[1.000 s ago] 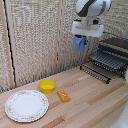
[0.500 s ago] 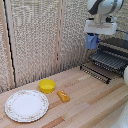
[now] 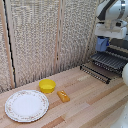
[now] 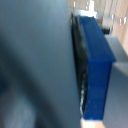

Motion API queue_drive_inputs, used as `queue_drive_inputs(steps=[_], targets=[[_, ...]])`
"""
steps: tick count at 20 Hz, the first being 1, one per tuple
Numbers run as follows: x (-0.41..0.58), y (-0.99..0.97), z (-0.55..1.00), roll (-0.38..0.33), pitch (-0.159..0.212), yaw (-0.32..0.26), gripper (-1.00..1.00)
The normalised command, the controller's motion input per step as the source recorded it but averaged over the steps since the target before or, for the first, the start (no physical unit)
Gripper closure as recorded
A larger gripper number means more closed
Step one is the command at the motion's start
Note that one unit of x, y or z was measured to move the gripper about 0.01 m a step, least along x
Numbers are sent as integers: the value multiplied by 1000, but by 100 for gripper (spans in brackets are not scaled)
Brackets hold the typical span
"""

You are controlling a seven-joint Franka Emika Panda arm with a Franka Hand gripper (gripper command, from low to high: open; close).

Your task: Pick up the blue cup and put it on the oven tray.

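Note:
The blue cup (image 3: 102, 44) hangs in the air at the exterior view's right, held under my gripper (image 3: 103, 41), which is shut on it. It is above the near-left end of the oven tray (image 3: 106, 64), a dark wire rack sticking out toward the wooden table. In the wrist view a blurred blue surface (image 4: 95, 65) fills the middle beside a dark grey mass; I cannot tell the cup's shape there.
On the table at the exterior view's left lie a floral-rimmed plate (image 3: 26, 105), a low yellow bowl (image 3: 47, 86) and a small orange object (image 3: 63, 96). A reed screen stands behind the table. A white rounded object (image 3: 125, 75) sits at the right edge.
My gripper has carried the blue cup toward the exterior view's right and slightly down, from left of the rack to over its near-left end.

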Motion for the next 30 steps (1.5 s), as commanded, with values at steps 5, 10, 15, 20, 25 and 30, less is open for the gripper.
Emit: queue_drive_inputs(steps=[5, 10, 15, 20, 25, 30], targets=[[-113, -248, -231, -171, 8, -19, 100], [-45, 75, -374, -159, 71, -93, 100], [17, -23, -371, -186, 74, -31, 100], [51, -95, -197, -43, 70, 1, 100], [0, -92, 139, 6, 35, 1, -100], [0, -162, 599, 14, 28, -2, -100]])
